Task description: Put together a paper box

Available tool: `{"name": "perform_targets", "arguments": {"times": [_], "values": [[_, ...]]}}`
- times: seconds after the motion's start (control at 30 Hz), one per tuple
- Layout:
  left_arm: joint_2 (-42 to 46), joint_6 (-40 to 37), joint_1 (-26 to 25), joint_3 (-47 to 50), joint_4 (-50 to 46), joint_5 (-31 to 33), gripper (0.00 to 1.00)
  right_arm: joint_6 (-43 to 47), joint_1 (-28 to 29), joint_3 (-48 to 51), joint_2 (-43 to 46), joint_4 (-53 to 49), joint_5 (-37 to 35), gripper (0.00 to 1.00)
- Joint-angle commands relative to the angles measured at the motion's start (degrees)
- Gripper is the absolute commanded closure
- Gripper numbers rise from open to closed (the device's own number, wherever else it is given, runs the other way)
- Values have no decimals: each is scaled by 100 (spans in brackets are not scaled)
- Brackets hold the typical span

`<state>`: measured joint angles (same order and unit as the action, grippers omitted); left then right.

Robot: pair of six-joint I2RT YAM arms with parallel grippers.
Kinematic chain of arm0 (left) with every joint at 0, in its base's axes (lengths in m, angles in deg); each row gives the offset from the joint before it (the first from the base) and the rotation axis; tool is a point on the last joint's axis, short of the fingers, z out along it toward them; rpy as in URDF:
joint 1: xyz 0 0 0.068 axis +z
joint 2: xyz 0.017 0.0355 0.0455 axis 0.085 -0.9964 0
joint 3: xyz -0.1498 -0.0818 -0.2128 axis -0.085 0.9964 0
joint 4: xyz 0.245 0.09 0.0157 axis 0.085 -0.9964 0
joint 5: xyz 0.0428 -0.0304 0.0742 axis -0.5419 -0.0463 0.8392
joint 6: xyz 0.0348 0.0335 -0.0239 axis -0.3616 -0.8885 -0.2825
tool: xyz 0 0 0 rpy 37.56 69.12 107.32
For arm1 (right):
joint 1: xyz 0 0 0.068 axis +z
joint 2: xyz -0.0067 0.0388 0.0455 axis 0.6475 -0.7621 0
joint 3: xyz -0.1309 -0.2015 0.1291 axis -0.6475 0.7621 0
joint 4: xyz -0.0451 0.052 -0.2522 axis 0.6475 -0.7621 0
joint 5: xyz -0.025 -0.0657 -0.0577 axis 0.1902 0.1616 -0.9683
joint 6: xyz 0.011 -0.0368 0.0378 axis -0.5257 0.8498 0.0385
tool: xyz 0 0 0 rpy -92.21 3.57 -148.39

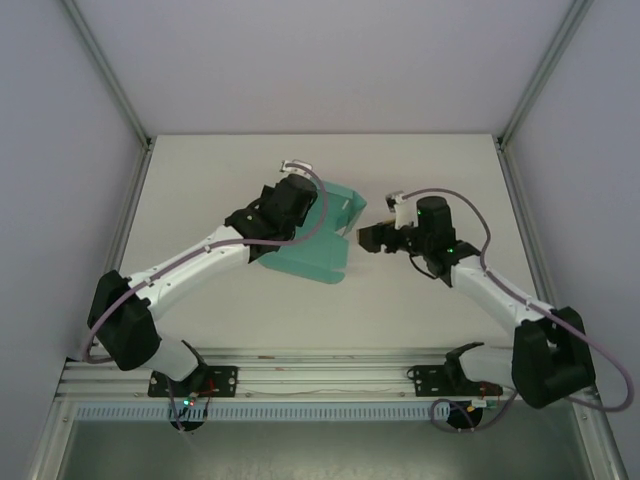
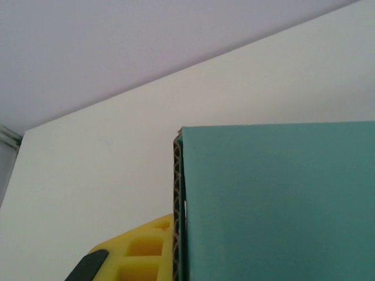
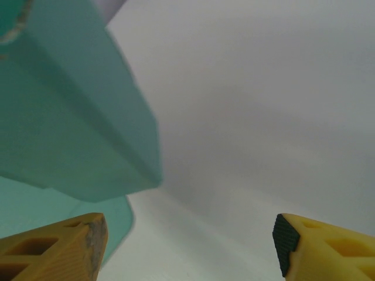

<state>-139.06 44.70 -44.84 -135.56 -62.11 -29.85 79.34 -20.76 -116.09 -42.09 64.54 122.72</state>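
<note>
Fingers (image 3: 58, 249) of the right gripper (image 3: 187, 240) stand well apart with nothing between them, just beside the paper box's (image 1: 318, 250) right-hand edge. The left gripper (image 2: 177, 257) is closed on the card: one yellow finger (image 2: 137, 249) lies flat against the sheet's cut edge.

The teal box is held up above the white table (image 1: 230, 180) near its middle, between the two arms. From above it reads as a partly folded shape, one wide panel sloping toward the near side and a smaller flap raised at the far right; how many walls are already up cannot be told.

The card is probably very light, so it will shift or swing at a slight push unless the left grip steadies it. The matte face should give the pads good friction. The fluted layer in the cut edge suggests that the panels are stiff across their faces and give way mainly at the creases; hard pinching would likely dent them. The best hold is probably on a flat panel close to a fold, with the jaws across the edge rather than on a loose flap's tip.
</note>
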Motion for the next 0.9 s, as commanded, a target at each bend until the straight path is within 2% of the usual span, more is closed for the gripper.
{"name": "perform_targets", "arguments": {"times": [0.0,0.17,0.23,0.33,0.4,0.47,0.57,0.6,0.67,0.8,0.87], "values": [[149,237,50,101,211,-103,100,276,42,-338,-174,484,408,27],[125,238,50,196,314,-181,100,271,68,-765,-581,536,471,33],[82,317,50,173,310,-136,100,241,140,-940,-734,493,484,40],[14,371,43,135,361,-149,100,151,320,-1156,-961,477,197,44],[-29,421,41,105,360,-157,100,-64,480,-1214,-1091,665,-470,44],[-73,448,41,74,349,-183,100,-422,620,-1203,-1181,974,-1345,56],[-131,519,34,66,338,-124,100,-1238,699,-1210,-1378,1299,-2621,61],[-156,527,26,56,325,-115,100,-1373,700,-1198,-1457,1426,-2713,61],[-200,540,15,41,292,-92,100,-1516,736,-1225,-1602,1604,-2744,72],[-240,540,-28,45,301,-145,100,-1580,830,-1415,-1868,1599,-2898,72],[-265,650,-46,60,374,-162,100,-1724,928,-1487,-2012,1663,-3392,83]]}}
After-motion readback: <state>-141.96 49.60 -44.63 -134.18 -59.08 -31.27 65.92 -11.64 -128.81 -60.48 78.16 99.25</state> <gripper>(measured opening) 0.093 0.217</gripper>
